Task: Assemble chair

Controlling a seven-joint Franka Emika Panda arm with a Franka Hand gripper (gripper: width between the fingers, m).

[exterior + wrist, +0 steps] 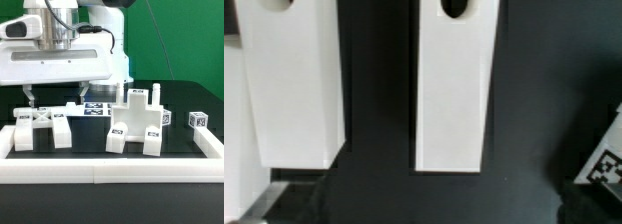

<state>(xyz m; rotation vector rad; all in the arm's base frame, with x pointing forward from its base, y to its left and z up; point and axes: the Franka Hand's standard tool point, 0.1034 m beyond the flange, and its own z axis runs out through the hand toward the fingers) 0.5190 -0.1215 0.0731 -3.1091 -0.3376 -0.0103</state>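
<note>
The chair is in loose white tagged parts on the black table. Two long white pieces (40,130) lie side by side at the exterior view's left. In the wrist view the pair (455,90) runs parallel, with a dark gap between them and an oval slot at one end of each. A flat tagged plate (88,108) lies behind them. A chunky slotted block (135,122) stands in the middle. My gripper (30,98) hangs open just above and behind the left pair, holding nothing. Its fingertips barely show in the wrist view.
A small white tagged cube (198,118) sits at the exterior view's right. A long white border rail (110,172) runs along the front and up both sides. A tag corner (605,160) shows at the edge of the wrist view.
</note>
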